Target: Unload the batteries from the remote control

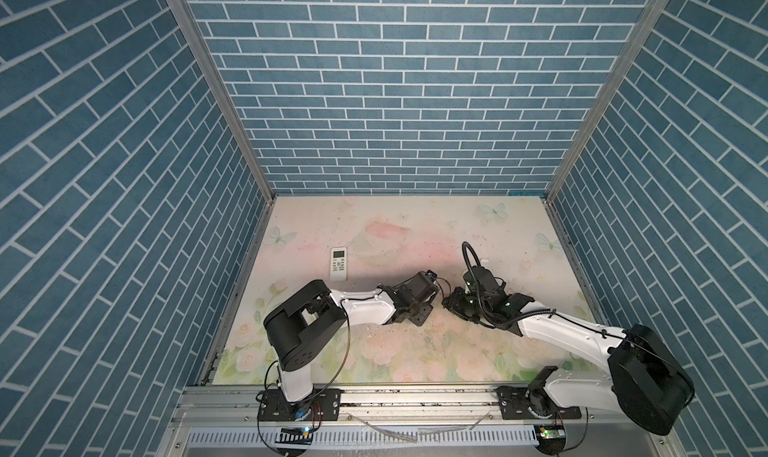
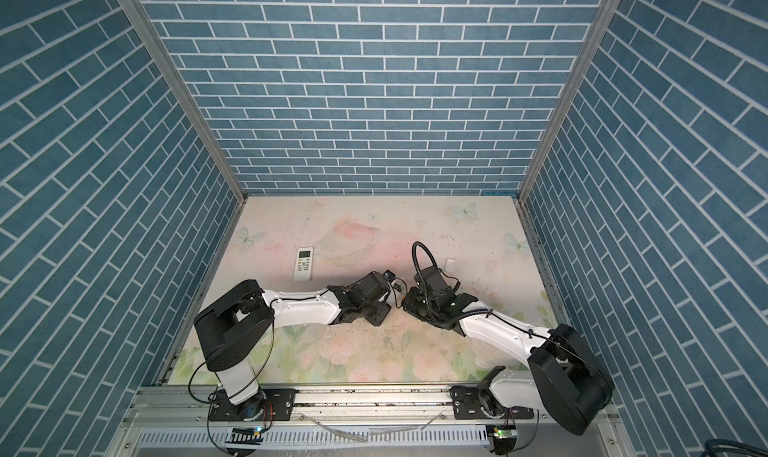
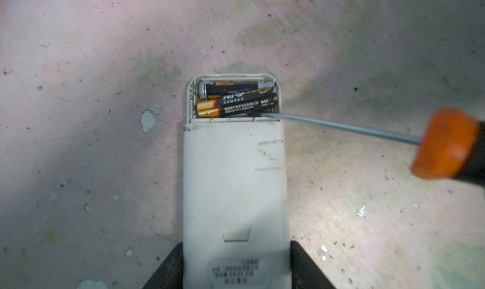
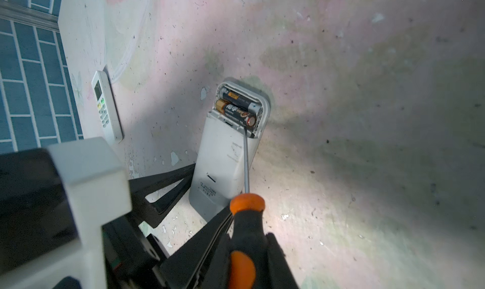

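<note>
A white remote control point(image 3: 233, 185) lies back up on the table, with my left gripper point(image 3: 236, 264) shut on its near end. Its battery compartment is uncovered at the far end. Two batteries show inside: a black one with a gold end point(image 3: 236, 106) lying askew, and a darker one point(image 3: 231, 88) behind it. My right gripper point(image 4: 246, 248) is shut on the black-and-orange handle of a screwdriver point(image 4: 246, 222). The screwdriver's shaft point(image 3: 341, 128) reaches over the remote control point(image 4: 223, 153), and its tip sits at the lifted end of the askew battery point(image 4: 236, 110).
A second white remote point(image 1: 338, 263) lies face up at the left of the table, and shows in both top views point(image 2: 304, 264). A small white piece point(image 2: 449, 264) rests behind the right wrist. Both arms meet mid-table, and blue brick walls close three sides.
</note>
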